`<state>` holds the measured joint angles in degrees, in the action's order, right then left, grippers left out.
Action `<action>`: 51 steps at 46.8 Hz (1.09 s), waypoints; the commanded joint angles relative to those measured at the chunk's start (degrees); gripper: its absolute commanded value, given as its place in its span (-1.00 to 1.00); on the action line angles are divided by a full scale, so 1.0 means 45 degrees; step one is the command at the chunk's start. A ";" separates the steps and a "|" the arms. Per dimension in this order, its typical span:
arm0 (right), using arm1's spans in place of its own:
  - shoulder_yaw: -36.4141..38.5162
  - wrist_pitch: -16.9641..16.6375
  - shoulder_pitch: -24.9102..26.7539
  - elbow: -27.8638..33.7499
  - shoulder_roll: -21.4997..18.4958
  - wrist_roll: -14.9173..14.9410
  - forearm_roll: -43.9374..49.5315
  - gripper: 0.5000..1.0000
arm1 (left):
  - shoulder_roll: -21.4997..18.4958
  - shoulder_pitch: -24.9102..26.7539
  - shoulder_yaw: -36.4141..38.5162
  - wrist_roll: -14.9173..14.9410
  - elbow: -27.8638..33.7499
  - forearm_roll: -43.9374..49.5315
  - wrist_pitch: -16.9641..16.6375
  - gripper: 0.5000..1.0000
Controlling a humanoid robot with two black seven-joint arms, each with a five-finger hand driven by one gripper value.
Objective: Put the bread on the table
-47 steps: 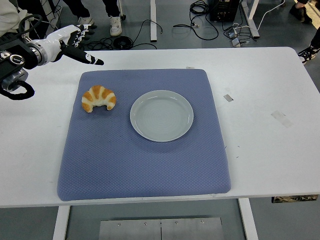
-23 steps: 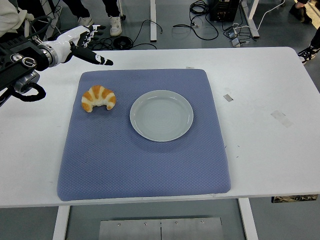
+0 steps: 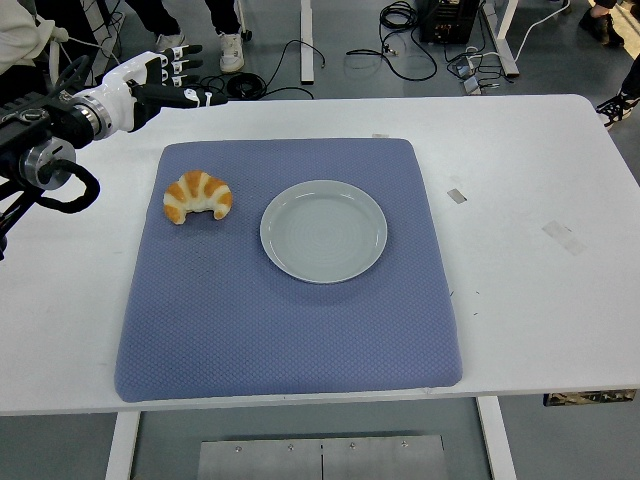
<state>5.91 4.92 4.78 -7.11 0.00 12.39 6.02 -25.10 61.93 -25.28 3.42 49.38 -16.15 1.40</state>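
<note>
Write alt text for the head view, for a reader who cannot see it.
A croissant lies on a blue mat on a white table, left of an empty grey plate and apart from it. The robot's left hand hovers over the table's far left corner with its fingers spread, holding nothing. The right arm is out of view.

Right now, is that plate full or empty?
Empty. The plate shows only bare grey surface; the croissant lies beside it on the blue mat.

Black left arm (image 3: 40,150) with silver joint rings, looped black cable, white-and-black five-fingered hand (image 3: 160,80)
</note>
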 commanded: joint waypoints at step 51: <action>-0.0005 0.0000 0.0013 0.0017 0.0000 0.0000 -0.0010 1.00 | 0.1047 -0.2473 -0.3777 -0.0037 -0.0856 0.1850 0.0022 0.93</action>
<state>5.89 4.92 4.77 -7.12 0.00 12.39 6.02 -20.40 50.81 -42.13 3.34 45.71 -7.90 1.46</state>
